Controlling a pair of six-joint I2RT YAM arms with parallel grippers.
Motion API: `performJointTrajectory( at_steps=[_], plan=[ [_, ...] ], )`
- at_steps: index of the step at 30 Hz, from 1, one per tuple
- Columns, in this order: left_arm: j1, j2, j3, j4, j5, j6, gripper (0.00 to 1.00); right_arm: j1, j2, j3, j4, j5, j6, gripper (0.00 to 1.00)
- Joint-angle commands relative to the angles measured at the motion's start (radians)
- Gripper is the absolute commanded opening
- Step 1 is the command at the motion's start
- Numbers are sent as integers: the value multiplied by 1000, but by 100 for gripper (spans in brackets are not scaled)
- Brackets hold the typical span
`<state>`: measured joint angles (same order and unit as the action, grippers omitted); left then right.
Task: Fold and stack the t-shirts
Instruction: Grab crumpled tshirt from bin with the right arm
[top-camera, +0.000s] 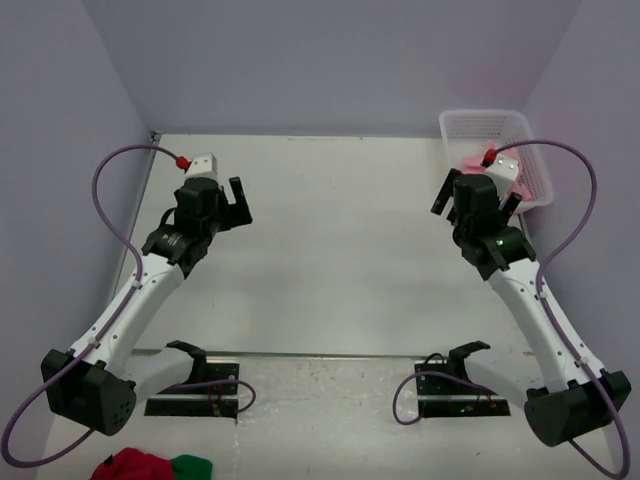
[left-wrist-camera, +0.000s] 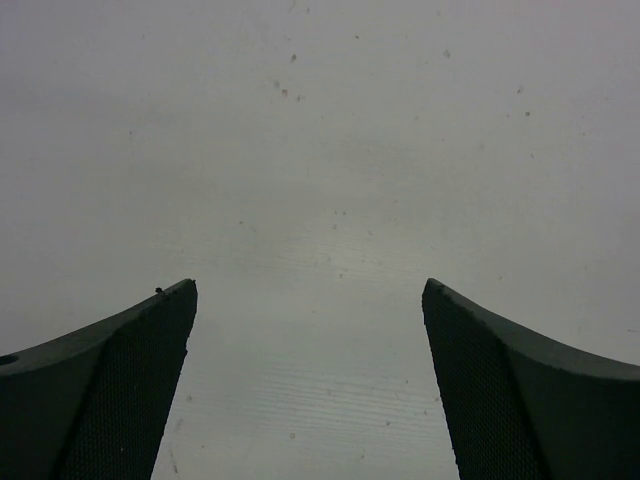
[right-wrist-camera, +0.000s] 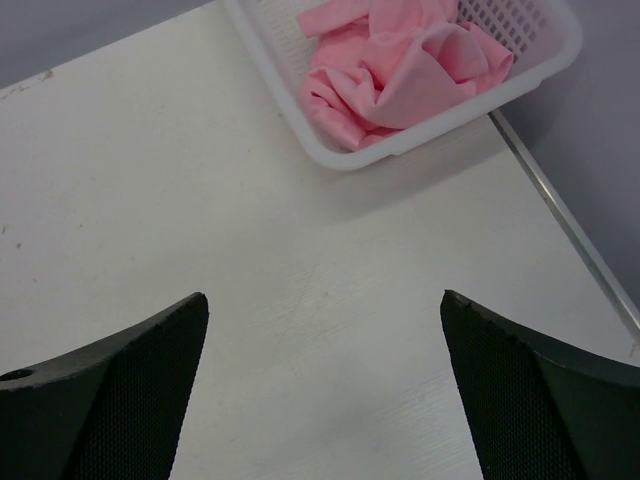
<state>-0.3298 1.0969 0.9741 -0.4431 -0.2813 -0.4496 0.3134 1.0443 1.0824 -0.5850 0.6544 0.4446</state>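
I see the crumpled light pink soft cotton t-shirts (right-wrist-camera: 400, 60) heaped in the white latticed plastic basket (right-wrist-camera: 350, 158) at the far right of the bench (top-camera: 340, 250); my left fingers (left-wrist-camera: 120, 380) and right fingers (right-wrist-camera: 530, 380) both gape wide, empty; limp and light, the cloth should pinch best at a raised fold.

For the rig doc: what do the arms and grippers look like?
Left arm and right arm: white link shells, black joints and bases. A purple cable loops to each wrist, ending in a red connector. Left gripper and right gripper: dark tapered fingers with mesh-textured inner faces.
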Motion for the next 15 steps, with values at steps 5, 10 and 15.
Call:
performJointTrajectory(
  at_steps=[5,10,15],
  plan=[
    [-9,-34,25,-9,-10,8,95,-7,-44,-4,-4,-44,26,99],
    [-12,-14,18,-20,-7,9,95,-77,84,45,-76,96,100,93],
    [-14,-19,17,-16,37,-1,95,-309,268,146,-53,-104,97,70]
  ],
)
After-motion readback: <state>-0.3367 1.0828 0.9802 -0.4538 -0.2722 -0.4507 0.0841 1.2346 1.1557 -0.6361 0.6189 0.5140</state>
